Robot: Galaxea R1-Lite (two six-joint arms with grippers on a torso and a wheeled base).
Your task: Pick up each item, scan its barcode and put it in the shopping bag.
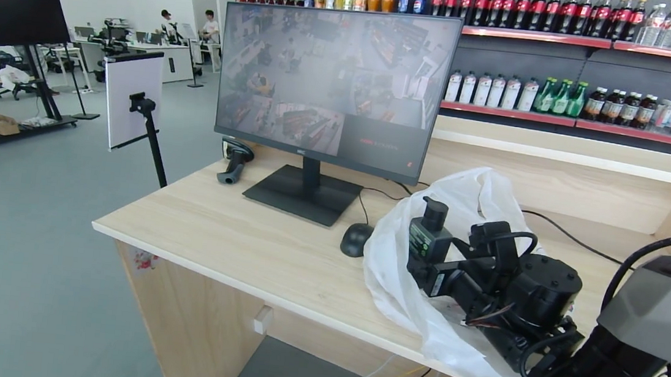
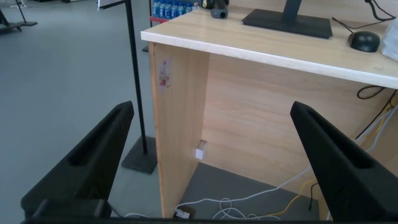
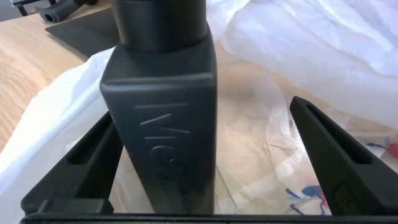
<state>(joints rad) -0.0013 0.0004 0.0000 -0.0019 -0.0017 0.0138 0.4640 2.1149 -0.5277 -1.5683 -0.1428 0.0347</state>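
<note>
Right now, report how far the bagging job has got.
Done: the dark bottle stands in the shopping bag. In hand: nothing clamped; the right gripper brackets it, open; the left gripper hangs open beside the desk. Left: pulling clear. Scanning unconfirmable; the scanner lies unused.

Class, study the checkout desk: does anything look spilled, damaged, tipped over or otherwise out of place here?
Nothing looks spilled or damaged. The one oddity: the dark bottle stands upright at the mouth of the shopping bag, off-centre in the open right gripper, close against one finger with a wide gap to the other.

Bag on table; mouse left of it.
</note>
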